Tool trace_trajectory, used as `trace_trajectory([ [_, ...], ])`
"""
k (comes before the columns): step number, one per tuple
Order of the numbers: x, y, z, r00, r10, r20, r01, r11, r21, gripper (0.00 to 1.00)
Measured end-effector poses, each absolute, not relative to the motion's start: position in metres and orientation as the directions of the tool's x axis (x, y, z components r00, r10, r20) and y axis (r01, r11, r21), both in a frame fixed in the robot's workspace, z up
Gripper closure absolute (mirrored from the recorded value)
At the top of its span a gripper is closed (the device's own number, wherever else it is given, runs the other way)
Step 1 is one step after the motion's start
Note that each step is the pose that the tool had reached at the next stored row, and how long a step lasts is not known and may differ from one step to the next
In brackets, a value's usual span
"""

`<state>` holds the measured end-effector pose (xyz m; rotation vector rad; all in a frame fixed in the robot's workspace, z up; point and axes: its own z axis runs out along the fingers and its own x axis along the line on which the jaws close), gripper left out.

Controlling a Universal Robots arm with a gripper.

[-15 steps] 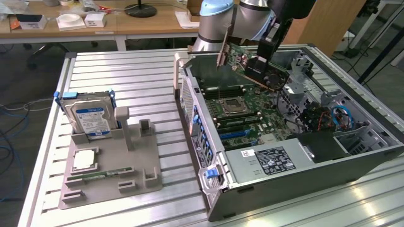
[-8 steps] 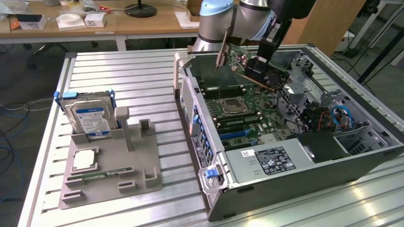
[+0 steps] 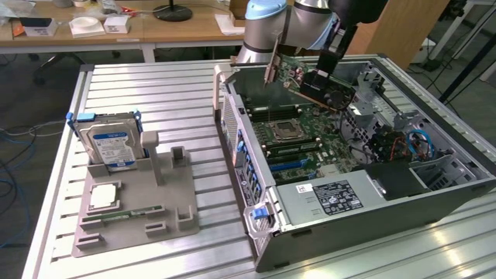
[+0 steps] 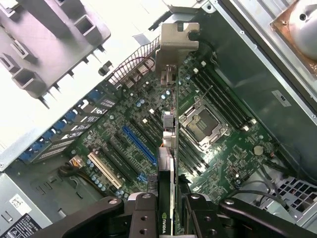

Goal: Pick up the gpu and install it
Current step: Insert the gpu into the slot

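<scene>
From where I stood, the gripper (image 4: 168,201) was clamped on the gpu (image 3: 319,87), its black metal fingers (image 4: 144,208) pressed against the card's two flat faces. The card was a thin green board with a matte black cover and a bare steel bracket (image 4: 176,39) at one end. It hung on edge in the air over the motherboard (image 3: 310,136), inside the open grey steel case (image 3: 434,203), and was not seated in any slot. Its long axis slanted, with the bracket end towards the exterior view's left and the other end lower, to the right. I could not make out its bottom contact edge. The arm was cut off above. On the ribbed aluminium table (image 3: 155,87), a silver hard drive (image 3: 115,142) stood upright in a grey plastic holder (image 3: 136,221).
</scene>
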<state>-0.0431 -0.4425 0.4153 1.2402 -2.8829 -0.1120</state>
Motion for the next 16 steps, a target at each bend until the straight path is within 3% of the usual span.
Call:
trace_trajectory([
  [16, -0.0431, -0.4426, 0.4153, -0.618, -0.786, -0.027, -0.785, 0.615, 0.066, 0.74],
])
